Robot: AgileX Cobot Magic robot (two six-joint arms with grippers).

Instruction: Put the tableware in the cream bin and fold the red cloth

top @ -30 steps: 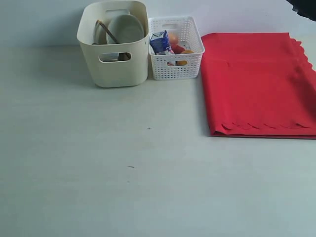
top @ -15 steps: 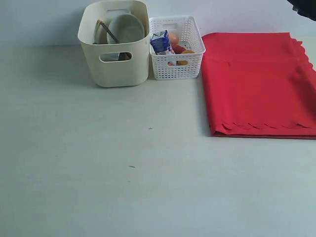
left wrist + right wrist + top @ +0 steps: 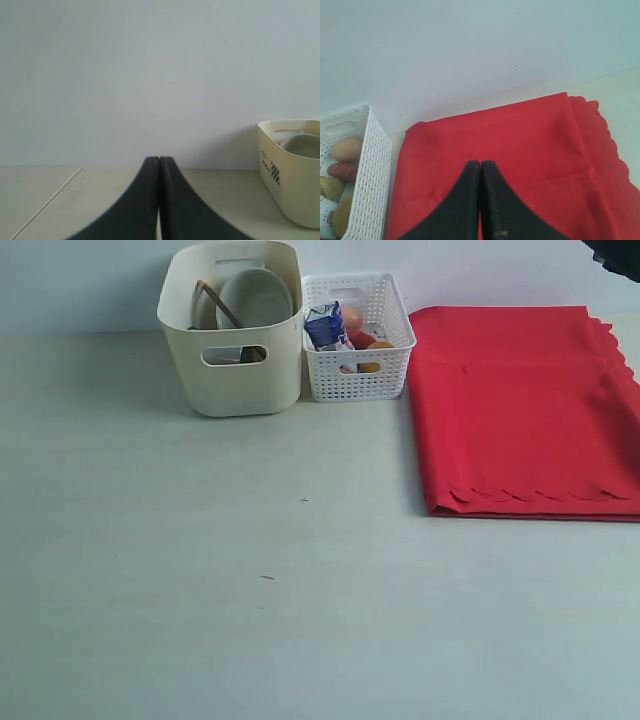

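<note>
Lying folded on the surface, the red cloth sits beside the white basket; the cream bin holds the pale bowl. Both the left claw and the right claw are pressed closed, empty; the right hangs above the cloth.

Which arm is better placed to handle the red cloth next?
Probably right: the right gripper, shut, hangs over the red cloth, while the left gripper is off by the cream bin.
</note>
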